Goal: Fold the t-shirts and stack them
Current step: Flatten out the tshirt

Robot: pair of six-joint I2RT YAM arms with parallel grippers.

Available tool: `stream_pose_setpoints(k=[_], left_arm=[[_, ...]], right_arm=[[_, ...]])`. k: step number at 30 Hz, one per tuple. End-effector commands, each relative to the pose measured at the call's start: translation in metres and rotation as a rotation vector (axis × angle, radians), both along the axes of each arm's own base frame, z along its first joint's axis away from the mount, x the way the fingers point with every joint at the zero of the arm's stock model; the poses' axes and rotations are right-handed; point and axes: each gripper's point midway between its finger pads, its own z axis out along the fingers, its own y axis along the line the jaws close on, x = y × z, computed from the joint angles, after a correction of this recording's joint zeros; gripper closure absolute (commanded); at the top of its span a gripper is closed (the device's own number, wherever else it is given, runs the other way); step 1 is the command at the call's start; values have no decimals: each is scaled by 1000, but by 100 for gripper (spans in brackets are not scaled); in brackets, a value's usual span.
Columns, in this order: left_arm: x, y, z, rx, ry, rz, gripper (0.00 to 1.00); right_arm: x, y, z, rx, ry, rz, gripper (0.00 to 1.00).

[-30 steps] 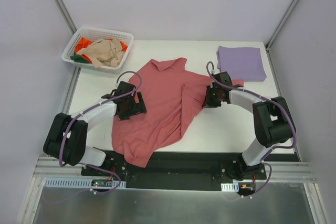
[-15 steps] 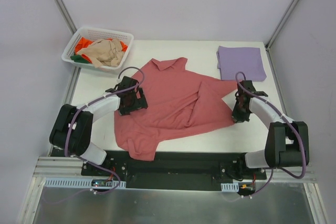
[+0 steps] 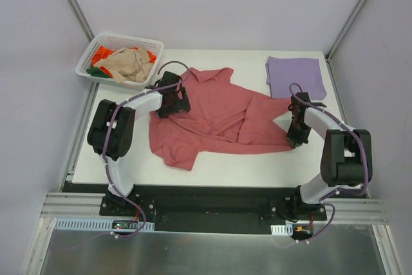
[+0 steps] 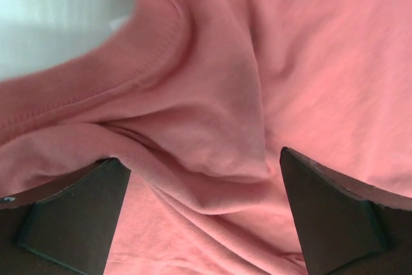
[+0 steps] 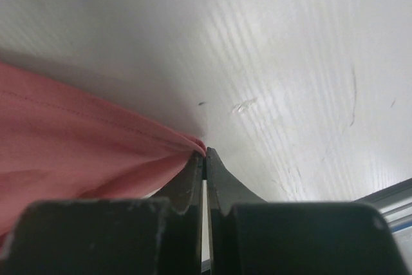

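Note:
The dusty rose-red t-shirt lies crumpled across the middle of the white table, collar toward the left. My left gripper rests on its left shoulder part. In the left wrist view it is open, its fingers wide apart with wrinkled rose cloth between them. My right gripper is at the shirt's right corner. In the right wrist view it is shut on the rose cloth edge, low over the table. A folded lavender t-shirt lies at the far right.
A white lattice basket stands at the far left corner holding beige, orange and green shirts. The table's near edge borders a black rail. Frame posts rise at both far corners.
The rose shirt has been dragged away from the near edge and spread rightward. My left gripper moved toward the far side near the collar. My right gripper moved right with the cloth corner.

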Motion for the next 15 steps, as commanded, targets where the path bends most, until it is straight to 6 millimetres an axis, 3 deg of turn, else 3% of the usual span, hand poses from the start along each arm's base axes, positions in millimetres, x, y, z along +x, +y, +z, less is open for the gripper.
stream_pose_setpoints(k=[1, 3, 6, 9, 15], left_arm=[[50, -13, 12, 0, -72, -68, 1], [63, -21, 26, -17, -95, -103, 1], [43, -28, 46, -65, -85, -142, 1], [6, -18, 63, -76, -102, -114, 1], [-74, 15, 57, -78, -86, -2, 1]], right_arm=[[19, -25, 13, -50, -61, -97, 100], [20, -28, 14, -47, -73, -112, 99], [15, -23, 8, -15, -82, -105, 100], [10, -19, 3, 4, -76, -104, 100], [11, -13, -1, 40, -76, -95, 100]])
